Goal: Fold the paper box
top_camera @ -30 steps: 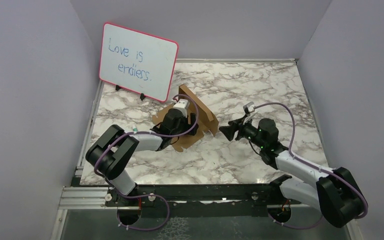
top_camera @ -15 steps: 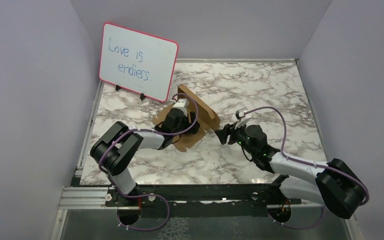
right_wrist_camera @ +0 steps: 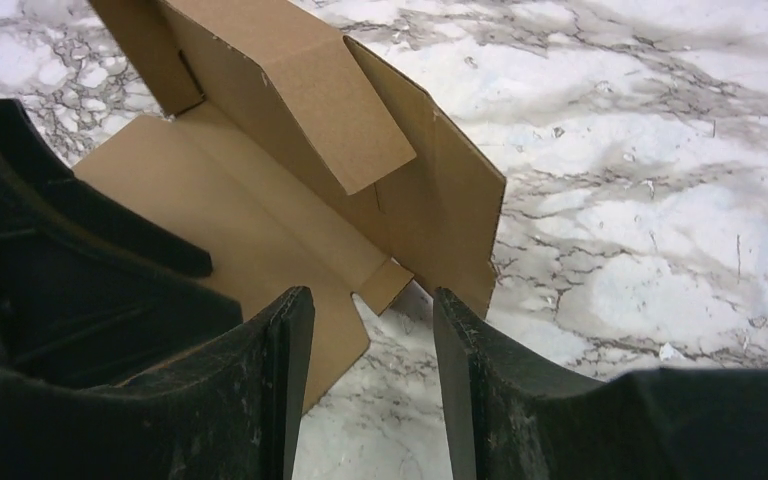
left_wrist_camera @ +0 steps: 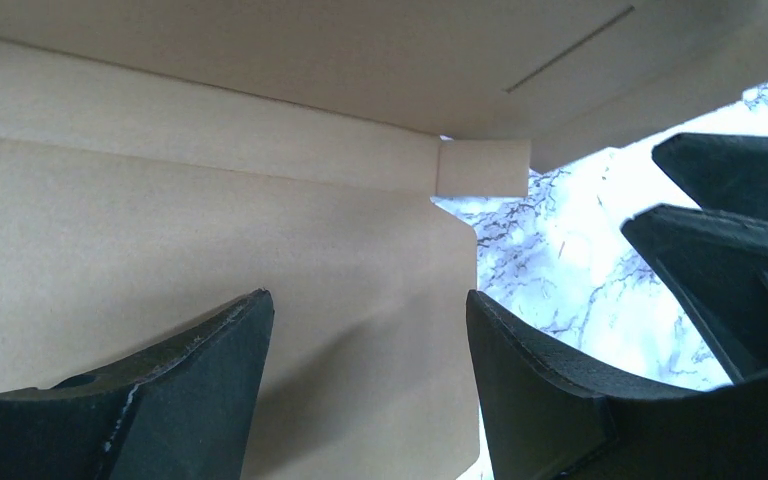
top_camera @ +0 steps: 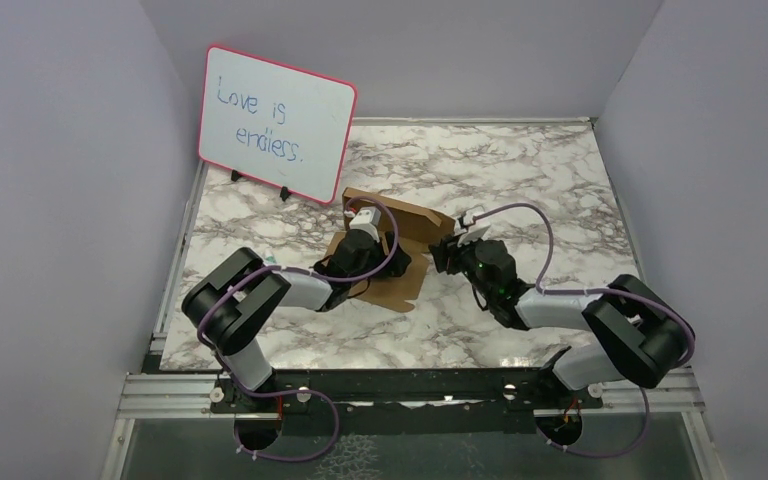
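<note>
3 plain lilac walls [top_camera: 50, 200] enclosed a white marble-patterned tabletop [top_camera: 520, 170]. A pink-framed whiteboard [top_camera: 276, 124] reading "Love is endless." stood at its back left corner under even light.

Both arms reach inward (tips close together), left fingers [left_wrist_camera: 160, 400] and right fingers [right_wrist_camera: 520, 400] parted.

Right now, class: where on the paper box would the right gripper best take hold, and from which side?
Probably the raised end flap of the paper box, pinched across its thin free edge from the right. It stands upright facing the right gripper, jaws open; the base panel lies flat.
</note>
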You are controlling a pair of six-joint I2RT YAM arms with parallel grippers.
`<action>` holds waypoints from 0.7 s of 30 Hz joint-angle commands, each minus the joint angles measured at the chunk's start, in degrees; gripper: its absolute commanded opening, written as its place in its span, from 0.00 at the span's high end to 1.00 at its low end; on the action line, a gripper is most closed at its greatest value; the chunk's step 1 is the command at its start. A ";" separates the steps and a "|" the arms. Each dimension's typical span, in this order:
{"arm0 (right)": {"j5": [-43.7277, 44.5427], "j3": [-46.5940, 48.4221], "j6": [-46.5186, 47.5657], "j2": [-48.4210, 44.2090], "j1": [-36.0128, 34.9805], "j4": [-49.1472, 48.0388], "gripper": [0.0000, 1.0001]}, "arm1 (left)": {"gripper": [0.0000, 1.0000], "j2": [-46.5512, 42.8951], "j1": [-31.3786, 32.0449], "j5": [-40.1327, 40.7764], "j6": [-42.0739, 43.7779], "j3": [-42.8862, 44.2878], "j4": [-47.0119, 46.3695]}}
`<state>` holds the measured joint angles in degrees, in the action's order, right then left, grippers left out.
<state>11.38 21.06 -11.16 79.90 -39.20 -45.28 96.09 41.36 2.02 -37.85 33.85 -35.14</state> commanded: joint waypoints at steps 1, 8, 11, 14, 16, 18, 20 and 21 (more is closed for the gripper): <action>0.54 2.31 5.13 3.73 0.25 -8.86 0.50 | 0.28 -1.28 0.82 -0.21 -2.08 -2.23 1.73; -7.46 3.72 7.47 6.79 1.90 -11.19 0.59 | 0.28 -1.07 1.03 -1.24 -1.86 -2.73 1.65; -9.47 2.81 7.41 5.76 3.35 -10.38 0.56 | 0.28 -3.23 1.03 -0.60 -0.68 -3.39 1.77; -14.88 0.70 7.00 1.59 6.34 -8.45 0.53 | 0.28 -7.87 0.91 1.59 1.47 -4.21 2.98; -17.16 0.24 7.03 -1.79 7.28 -5.65 0.52 | 0.27 -10.35 0.62 3.03 3.37 -3.60 5.45; -18.70 0.17 6.83 -4.88 7.44 -3.16 0.50 | 0.27 -11.99 0.28 4.47 5.65 -2.30 8.37; -19.24 -0.11 6.45 -7.70 7.46 -1.48 0.49 | 0.27 -12.92 -0.31 5.43 7.28 -1.17 10.07; -18.83 -0.66 6.09 -8.79 7.46 -1.25 0.49 | 0.26 -13.03 -0.63 5.71 8.07 -0.70 10.55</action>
<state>-3.22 21.45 -4.82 75.68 -31.75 -49.45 85.73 41.82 4.01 -34.98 30.48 -29.19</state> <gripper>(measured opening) 0.501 0.730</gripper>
